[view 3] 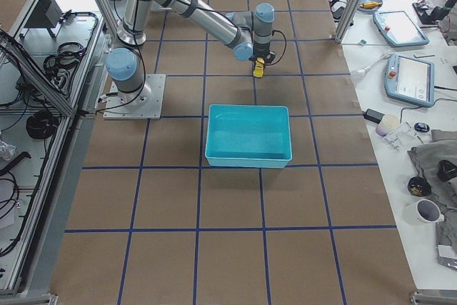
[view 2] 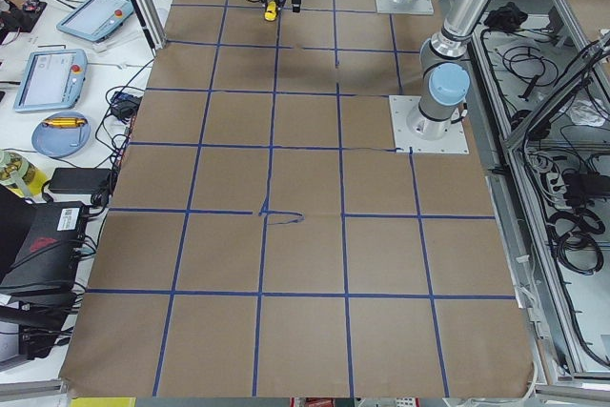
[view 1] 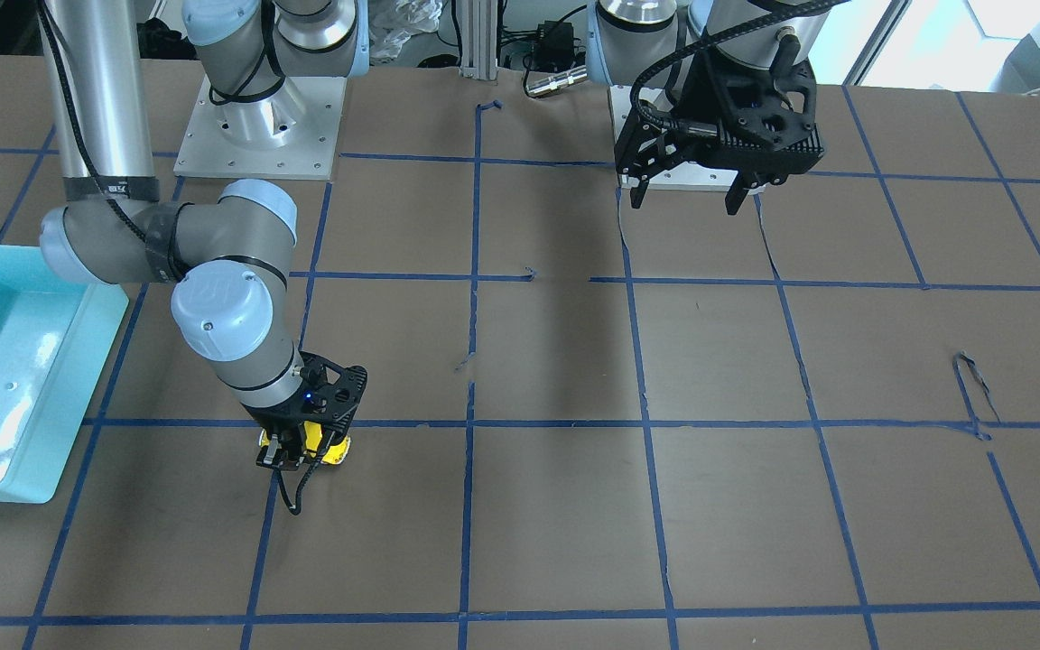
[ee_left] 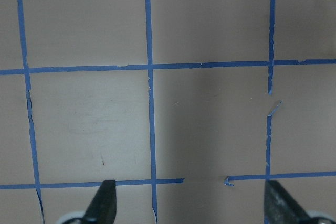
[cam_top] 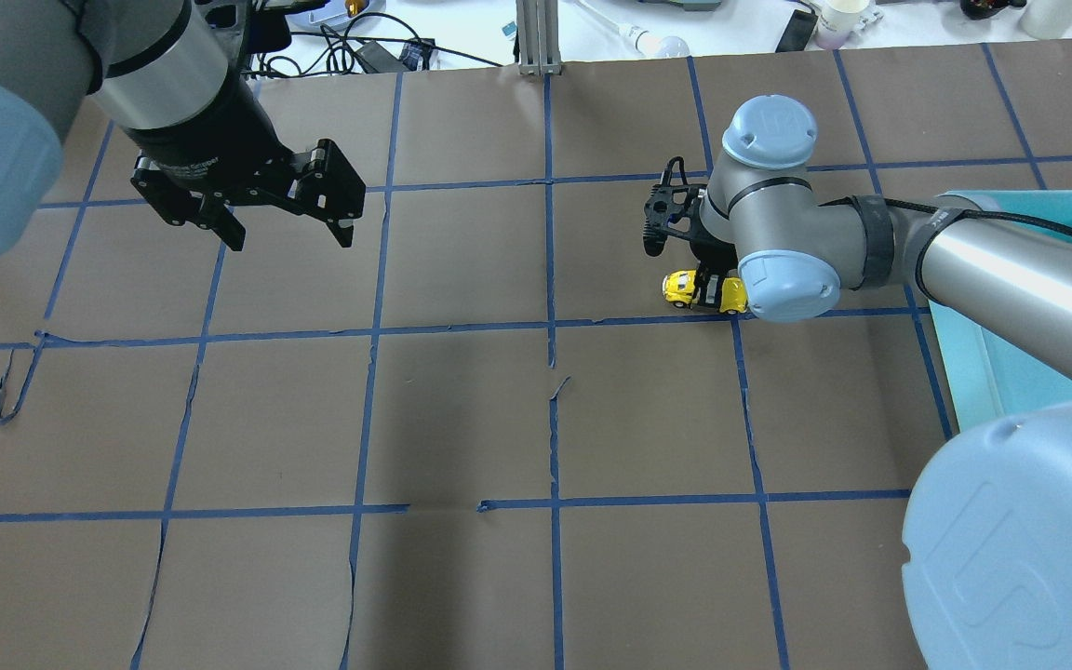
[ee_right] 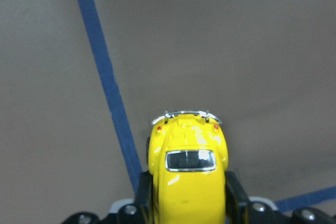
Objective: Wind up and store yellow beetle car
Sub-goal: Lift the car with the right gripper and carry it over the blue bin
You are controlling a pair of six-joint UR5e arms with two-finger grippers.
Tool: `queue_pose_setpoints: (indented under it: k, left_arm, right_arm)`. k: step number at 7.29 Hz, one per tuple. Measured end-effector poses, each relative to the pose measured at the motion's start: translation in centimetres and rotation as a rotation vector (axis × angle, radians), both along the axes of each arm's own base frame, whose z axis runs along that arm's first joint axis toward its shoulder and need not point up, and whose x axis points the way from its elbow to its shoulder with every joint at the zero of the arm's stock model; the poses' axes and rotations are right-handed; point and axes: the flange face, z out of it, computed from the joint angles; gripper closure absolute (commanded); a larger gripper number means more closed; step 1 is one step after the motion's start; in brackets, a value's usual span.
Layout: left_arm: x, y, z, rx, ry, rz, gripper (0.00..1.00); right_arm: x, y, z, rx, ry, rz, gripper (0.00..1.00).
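We see the right jaws clamped on the yellow beetle car point(ee_right: 189, 182); a teal bin point(view 3: 248, 157) stands near. The left jaws hang wide apart.

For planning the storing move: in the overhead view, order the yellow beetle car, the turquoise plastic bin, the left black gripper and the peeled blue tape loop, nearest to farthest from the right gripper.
1. yellow beetle car, held in the right gripper.
2. turquoise plastic bin, at the right edge.
3. left gripper, upper left.
4. peeled blue tape loop, far left.
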Motion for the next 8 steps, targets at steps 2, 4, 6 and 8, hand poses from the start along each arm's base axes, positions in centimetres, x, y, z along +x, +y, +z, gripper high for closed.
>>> queue_pose_setpoints:
  k: [2, 4, 6, 8]
  left_arm:
    - [0.0, 0.1, -0.2, 0.004, 0.0, 0.0, 0.0]
    - [0.0, 0.1, -0.3, 0.004, 0.004, 0.001, 0.0]
    - [-0.2, 0.1, -0.3, 0.006, 0.019, 0.0, 0.0]
    - [-0.2, 0.1, -0.4, 0.007, 0.024, 0.0, 0.0]
  right_arm:
    - [-3.4, -0.3, 6.4, 0.016, 0.074, -0.046, 1.0]
    - [-12.3, -0.6, 11.1, 0.059, 0.101, -0.104, 1.0]
    - [-21.3, -0.4, 13.9, 0.058, 0.106, -0.093, 1.0]
    - [-28.3, 0.8, 15.2, 0.067, 0.101, -0.071, 1.0]
